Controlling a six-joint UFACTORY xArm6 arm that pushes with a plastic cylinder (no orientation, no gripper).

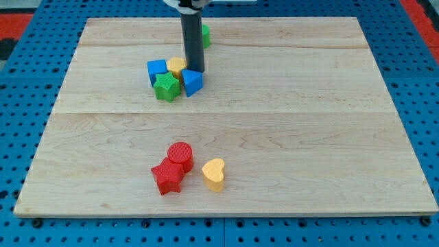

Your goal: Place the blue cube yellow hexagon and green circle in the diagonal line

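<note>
The wooden table (274,137) lies on a blue pegboard (27,103), and most of the action sits toward the view's upper left, so I will place everything from the yellow hexagon (176,66). That hexagon is at the heart of a tight cluster: the blue cube (157,70) touches it on the view's left, a green star (167,87) presses against it from the view's bottom, and a second blue block (192,82), wedge-like in shape, sits just to its lower right. The dark rod (192,41) comes down from the view's top, and my tip (194,70) rests just to the right of the hexagon, close against it and right at the upper edge of that second blue block. The arm carries no fingers at all, so there is nothing open or closed to report. The green circle (205,35) is up and to the right of the hexagon, half hidden behind the rod. Well below the hexagon, toward the view's bottom, a red cylinder (180,156) touches a red star (167,178), with a yellow heart (214,173) just beside them on the right.
</note>
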